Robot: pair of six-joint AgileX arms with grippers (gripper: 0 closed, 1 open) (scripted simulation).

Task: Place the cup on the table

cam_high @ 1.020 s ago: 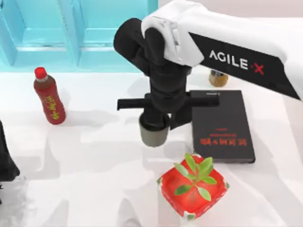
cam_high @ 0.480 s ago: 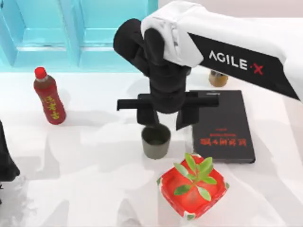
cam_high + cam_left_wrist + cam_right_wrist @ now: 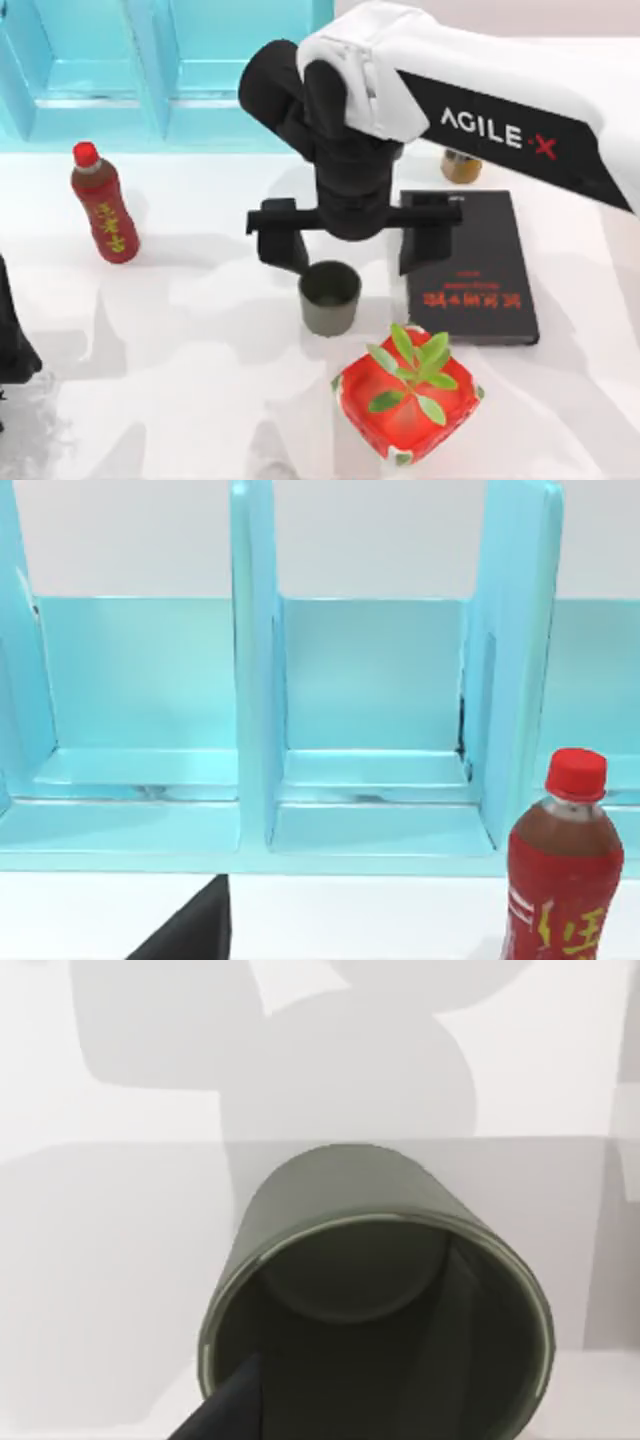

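Right gripper (image 3: 350,250) spread wide above the cup (image 3: 330,298), which is released upright on the table (image 3: 200,340).

Placement is judged done; a straight lift clear of the rim is called for next. Just beside the cup are seen a red plant pot (image 3: 405,405) and a black book (image 3: 470,265). The cup's dark inside (image 3: 385,1345) is shown by the right wrist view; a red-capped bottle (image 3: 562,870) and blue shelf (image 3: 250,680) by the left wrist view. The left arm is parked at the table's left edge.

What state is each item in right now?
cup: upright on the table, free of any grip
right claw: open, above the cup
left arm: parked at the table's left edge
bottle: upright, red cap on
book: closed, lying flat
plant pot: upright beside the cup
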